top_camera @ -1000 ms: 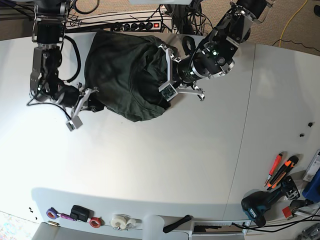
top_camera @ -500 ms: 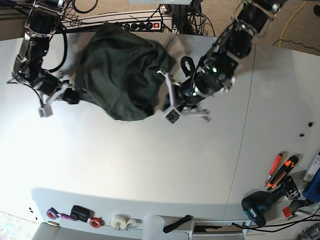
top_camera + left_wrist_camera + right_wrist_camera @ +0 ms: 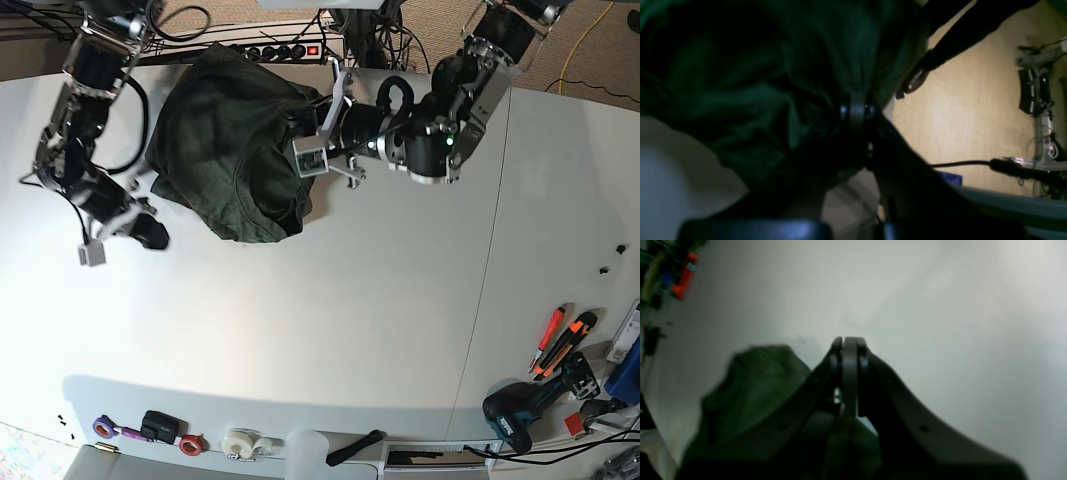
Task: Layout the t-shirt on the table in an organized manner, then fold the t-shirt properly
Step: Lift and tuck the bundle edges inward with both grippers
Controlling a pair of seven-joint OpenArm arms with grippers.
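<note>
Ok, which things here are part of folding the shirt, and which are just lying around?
Part of the job:
t-shirt, bunched up
table
left pincer, shut on the t-shirt
right pincer, shut, beside the t-shirt

Just lying about:
tape rolls
box cutters
drill
power strip

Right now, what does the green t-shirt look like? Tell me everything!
The t-shirt is dark green, plain soft cloth with no print. It is not flat: it sits bunched and wrinkled in a heap on the white table, near the far edge. The left gripper is shut on a fold of it, with fabric gathered at its tips. The right gripper is shut, with some green cloth beside and below it; whether it pinches any is unclear.
</note>
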